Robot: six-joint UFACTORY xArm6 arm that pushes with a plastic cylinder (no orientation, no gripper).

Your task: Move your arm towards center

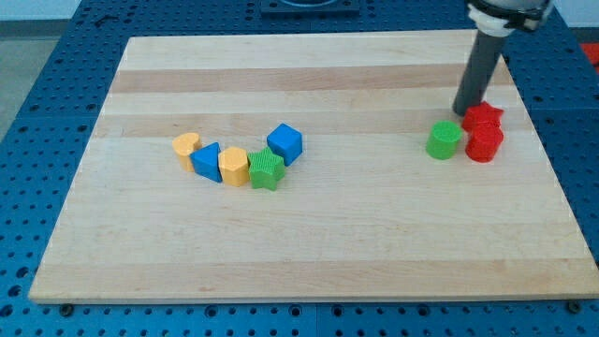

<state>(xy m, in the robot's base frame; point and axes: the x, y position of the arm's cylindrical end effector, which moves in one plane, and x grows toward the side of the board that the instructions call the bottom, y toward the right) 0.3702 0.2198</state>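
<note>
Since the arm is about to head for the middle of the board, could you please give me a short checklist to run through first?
1. My tip in view: ok, at the view's upper right, down at the board.
2. Tip clear of blocks: not ok, it stands right beside the red star and close to the green cylinder; contact cannot be told.
3. Path toward centre: not ok, the green cylinder sits close to that line.
4. Red cylinder out of the way: ok, it is on the camera's side of the tip, a little to the view's right.
5. Centre of the wooden board free: ok.
6. Left cluster around the blue cube out of the way: ok.
</note>
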